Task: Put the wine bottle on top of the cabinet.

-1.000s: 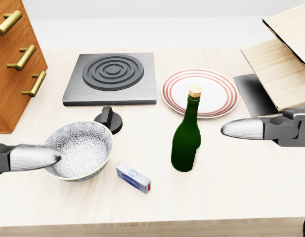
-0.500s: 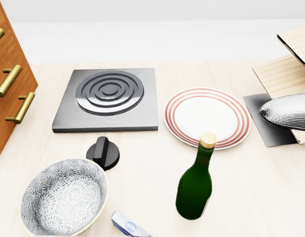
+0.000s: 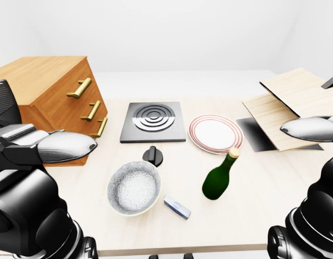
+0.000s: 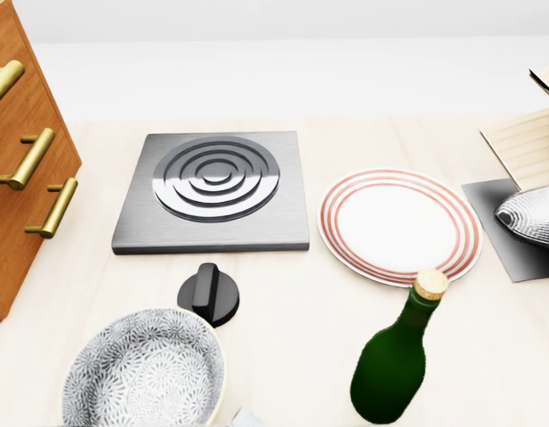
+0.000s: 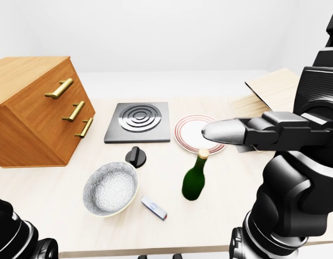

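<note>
Green glass wine bottle [image 3: 220, 178] with cork stood upright just below the red-ringed white plate [image 3: 216, 133], well right of the wooden brass-handled cabinet [image 3: 55, 100]. Left hand [image 3: 61, 147] and right hand [image 5: 236, 132] grasped nothing; finger state indeterminable.

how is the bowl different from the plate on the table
The bowl is deep with a grey speckled pattern all over; the plate is flat and white with red rings at its rim. The bowl sits lower left in the left-eye view, the plate beside the stove plate. Both are round, empty and rest on the table.
</note>
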